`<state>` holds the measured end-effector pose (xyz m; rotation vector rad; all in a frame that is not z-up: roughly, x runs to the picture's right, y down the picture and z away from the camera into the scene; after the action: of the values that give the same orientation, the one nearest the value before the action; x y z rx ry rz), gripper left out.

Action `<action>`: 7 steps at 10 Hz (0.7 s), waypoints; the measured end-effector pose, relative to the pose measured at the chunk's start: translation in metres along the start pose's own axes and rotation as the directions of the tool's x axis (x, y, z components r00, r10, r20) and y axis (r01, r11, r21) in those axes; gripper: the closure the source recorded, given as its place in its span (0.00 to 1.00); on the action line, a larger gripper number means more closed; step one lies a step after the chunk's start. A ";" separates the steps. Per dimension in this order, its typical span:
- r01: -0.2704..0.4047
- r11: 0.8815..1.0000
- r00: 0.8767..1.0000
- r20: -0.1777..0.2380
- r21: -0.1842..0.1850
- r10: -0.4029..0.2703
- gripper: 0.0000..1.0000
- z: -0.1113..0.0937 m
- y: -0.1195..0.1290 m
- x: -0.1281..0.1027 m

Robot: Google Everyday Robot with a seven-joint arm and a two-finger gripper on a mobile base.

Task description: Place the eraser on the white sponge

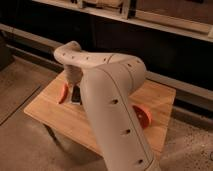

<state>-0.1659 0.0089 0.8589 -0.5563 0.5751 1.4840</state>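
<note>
The eraser (76, 95), a small black rectangular block, cannot be made out; the dark patch directly under my wrist, over the left part of the table, is my gripper. Whether the block is resting on the wood or on something else beneath it, I cannot tell; my arm may hide it. The white sponge is not visible from this angle.

My hand (75, 89) is down at that same spot, pointing toward the table top. I cannot tell whether it is holding the block or merely over it, since the wrist housing covers it.

My arm (107, 95), a thick cream-coloured plastic limb with small dark holes along its shell, rises from the lower right foreground, runs up and left, bends sharply at a rounded elbow near the upper left, and drops to the hand.

Just left of the gripper, touching or nearly touching the wrist, lies an orange-red curved piece (63, 93). A second orange-red rounded piece (143, 116) sits at the right side, partly behind my forearm, well apart from the first.

All rest on a light wooden rectangular table (55, 117) standing on a grey speckled floor (20, 90).
</note>
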 end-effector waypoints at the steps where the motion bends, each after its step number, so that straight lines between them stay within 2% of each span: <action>1: 0.001 1.000 1.000 -0.004 0.001 -0.001 1.00 0.002 0.001 0.001; 4: 0.009 1.000 1.000 -0.012 0.004 -0.009 0.77 0.003 0.002 0.002; 7: 0.008 1.000 1.000 -0.013 0.003 -0.008 0.68 0.003 0.000 0.001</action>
<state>-0.1663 0.0120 0.8607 -0.5660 0.5849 1.4726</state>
